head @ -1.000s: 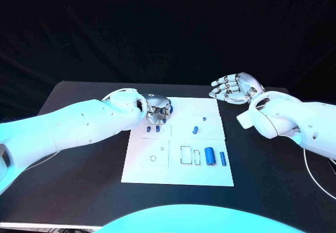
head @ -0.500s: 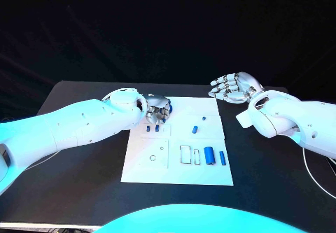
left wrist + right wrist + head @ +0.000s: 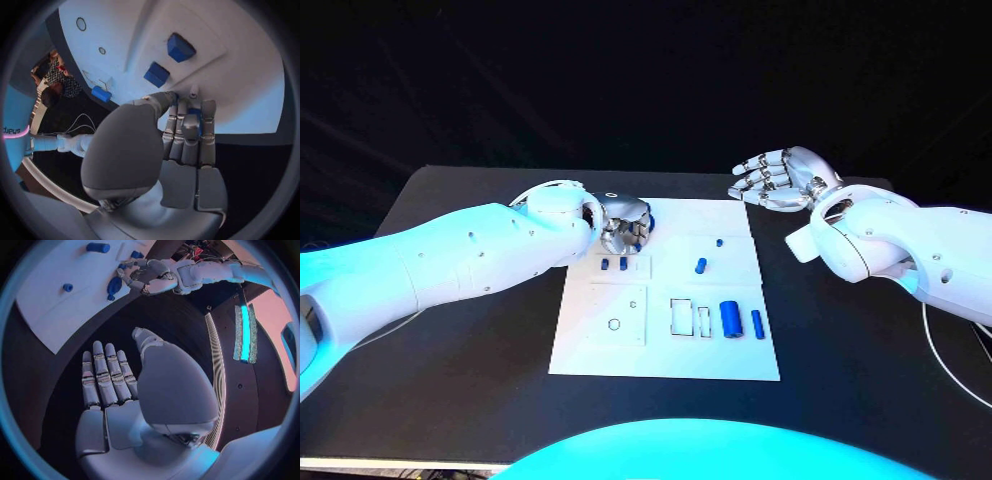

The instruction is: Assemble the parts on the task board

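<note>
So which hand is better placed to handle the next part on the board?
Probably the left. The left hand is over the board's far left corner, fingers curled at a blue part. The right hand is open, off the board's far right corner.

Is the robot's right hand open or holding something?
Open. The right hand holds nothing; its fingers are straight and apart above the table.

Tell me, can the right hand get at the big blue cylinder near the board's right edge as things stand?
Probably yes: the right hand is open, holds nothing, and hovers off the task board's far right corner; nothing covers the big blue cylinder.
</note>
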